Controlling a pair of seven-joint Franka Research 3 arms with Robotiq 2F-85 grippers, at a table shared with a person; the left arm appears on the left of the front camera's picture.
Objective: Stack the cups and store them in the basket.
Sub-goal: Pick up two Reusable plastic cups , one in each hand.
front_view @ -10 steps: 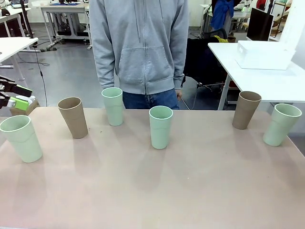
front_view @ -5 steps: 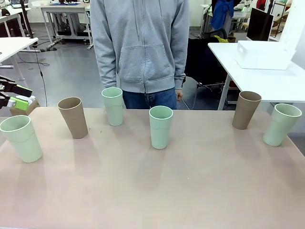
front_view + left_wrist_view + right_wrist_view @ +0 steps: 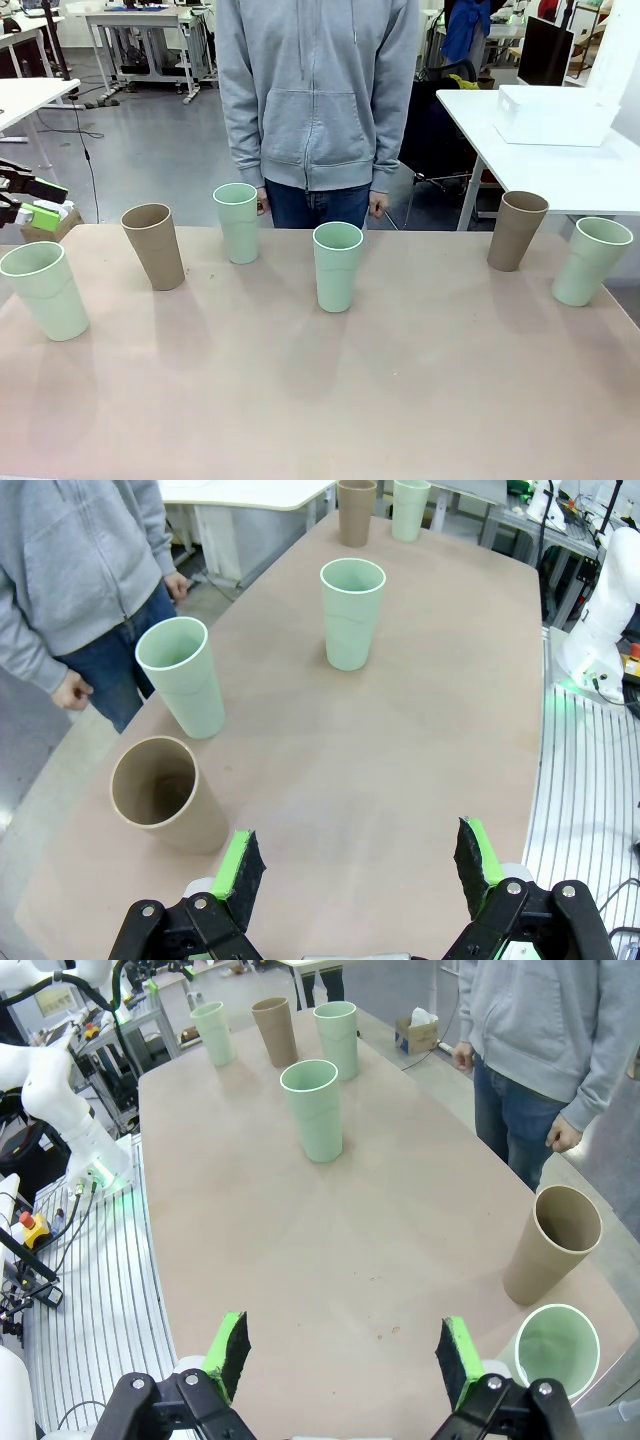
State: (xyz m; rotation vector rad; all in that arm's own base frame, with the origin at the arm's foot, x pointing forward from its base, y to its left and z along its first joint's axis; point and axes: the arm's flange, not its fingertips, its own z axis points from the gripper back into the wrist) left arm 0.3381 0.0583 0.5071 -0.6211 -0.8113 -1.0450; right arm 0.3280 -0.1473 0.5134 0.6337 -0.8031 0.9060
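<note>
Front camera across table (image 3: 420, 400); wrist cameras from opposite ends, same cups (image 3: 337, 265).

- The cups (image 3: 338, 265): smooth, matt, plastic-looking walls.
- The counter (image 3: 400, 390): matt, smooth, faintly speckled top.
- The hoodie (image 3: 318, 90): soft grey knit cloth.
- The jeans (image 3: 320, 205): blue denim.

Person (image 3: 318, 95) shifted toward robot's right — second hand (image 3: 262, 207) now showing beside mint cup (image 3: 238, 222).

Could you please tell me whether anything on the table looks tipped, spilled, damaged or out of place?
Nothing stands out: the four mint cups and two brown cups all stand upright and apart on the table, none stacked, with no spill or damage visible.
</note>
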